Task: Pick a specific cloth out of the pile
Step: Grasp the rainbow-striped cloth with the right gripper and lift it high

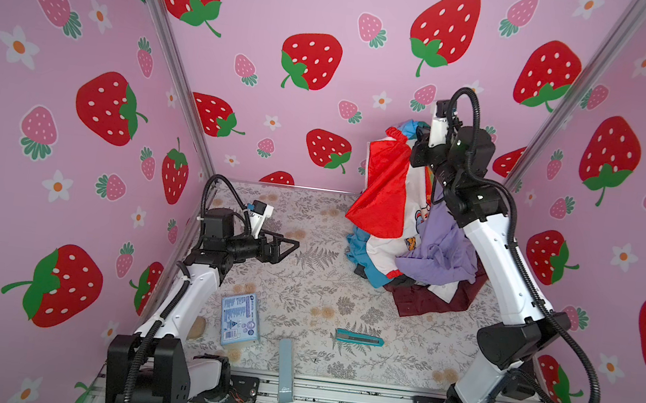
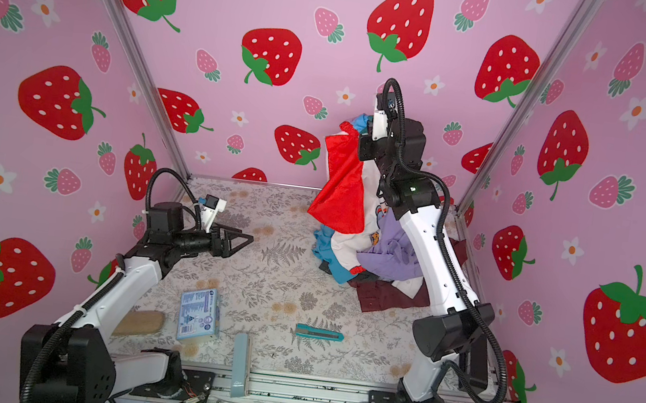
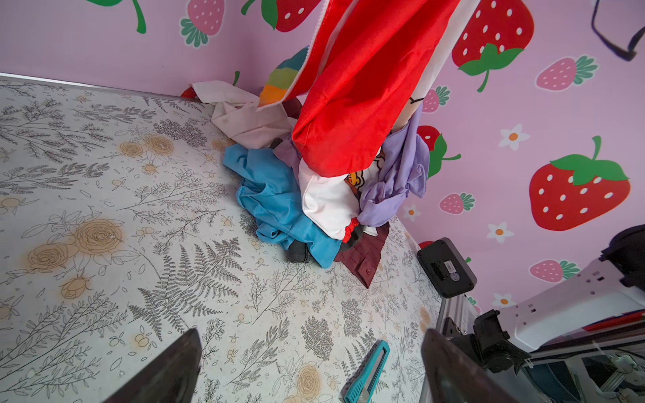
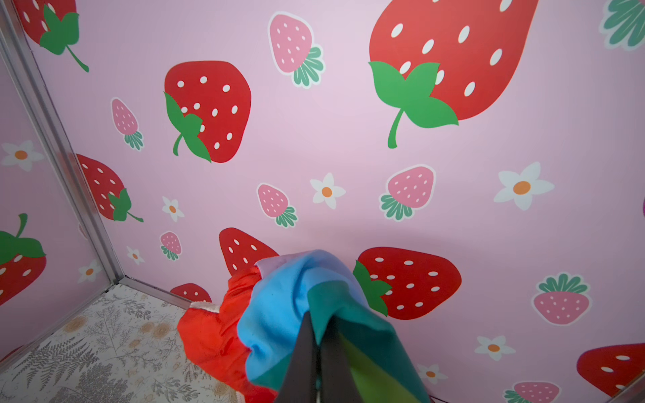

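- In both top views, the right gripper (image 1: 422, 133) (image 2: 366, 126) sits upper right of centre, largely hidden behind its own wrist and a fold, so its jaws cannot be read here.
- The cloth (image 1: 383, 193) (image 2: 340, 196) hangs from it with the red panel outward. Its white lower part touches the pile (image 1: 438, 256) (image 2: 390, 257) by the back right corner. The right arm (image 1: 491, 252) covers the pile's right side.
- The left gripper (image 1: 291, 244) (image 2: 246, 238) hovers at mid-left over the table (image 1: 301, 292), jaws spread and empty, well apart from the pile. Bare table lies between them.
- A box (image 1: 239, 320), a bar (image 1: 285, 369) and a cutter (image 1: 359, 337) lie near the front edge.
- In the left wrist view, the left gripper's (image 3: 310, 335) fingers (image 3: 167, 373) stand wide apart with nothing between them, cut off by the bottom edge.
- The cloth (image 3: 352, 104) drops from the top edge, its upper end out of frame. The red panel hides most of the printed white part, and the red trim rests on the pile (image 3: 275, 206) at centre.
- The cutter (image 3: 366, 373) is cut off at the bottom.
- In the right wrist view, the right gripper (image 4: 318, 335) at bottom centre has its fingers (image 4: 300, 359) pinched together on the cloth's (image 4: 279, 314) striped fold.
- The rest of the cloth falls past the bottom edge. The wall (image 4: 349, 139) fills most of the frame, with a table corner at lower left.
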`<control>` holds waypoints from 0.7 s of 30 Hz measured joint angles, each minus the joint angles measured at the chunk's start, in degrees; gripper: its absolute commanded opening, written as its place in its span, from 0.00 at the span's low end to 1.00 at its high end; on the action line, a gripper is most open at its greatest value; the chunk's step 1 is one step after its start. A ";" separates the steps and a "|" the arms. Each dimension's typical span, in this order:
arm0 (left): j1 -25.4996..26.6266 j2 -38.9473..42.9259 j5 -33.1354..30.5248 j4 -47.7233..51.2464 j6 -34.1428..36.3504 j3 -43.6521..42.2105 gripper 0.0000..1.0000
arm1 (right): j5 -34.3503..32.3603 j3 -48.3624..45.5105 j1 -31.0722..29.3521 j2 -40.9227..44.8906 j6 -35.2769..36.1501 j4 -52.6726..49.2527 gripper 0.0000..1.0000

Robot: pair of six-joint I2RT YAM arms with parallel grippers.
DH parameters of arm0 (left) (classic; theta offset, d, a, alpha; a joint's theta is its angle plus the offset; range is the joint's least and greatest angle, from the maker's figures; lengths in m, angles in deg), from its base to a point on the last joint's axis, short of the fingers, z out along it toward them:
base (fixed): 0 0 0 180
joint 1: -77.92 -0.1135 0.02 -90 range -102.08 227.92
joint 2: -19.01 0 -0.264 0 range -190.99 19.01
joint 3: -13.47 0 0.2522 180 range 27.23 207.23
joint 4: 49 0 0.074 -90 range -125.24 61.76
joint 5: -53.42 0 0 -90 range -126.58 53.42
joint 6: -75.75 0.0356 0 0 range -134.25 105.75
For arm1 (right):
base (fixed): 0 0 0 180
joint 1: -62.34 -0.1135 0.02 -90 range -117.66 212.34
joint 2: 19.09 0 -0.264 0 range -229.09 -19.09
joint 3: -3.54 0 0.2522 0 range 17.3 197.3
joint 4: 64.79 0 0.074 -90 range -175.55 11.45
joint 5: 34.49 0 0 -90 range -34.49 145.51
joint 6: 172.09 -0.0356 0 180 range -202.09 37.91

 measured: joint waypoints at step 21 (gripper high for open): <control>0.00 1.03 -2.14 -0.17 -0.17 -0.04 0.99 | 11.45 12.59 0.00 -9.11 1.31 9.20 0.00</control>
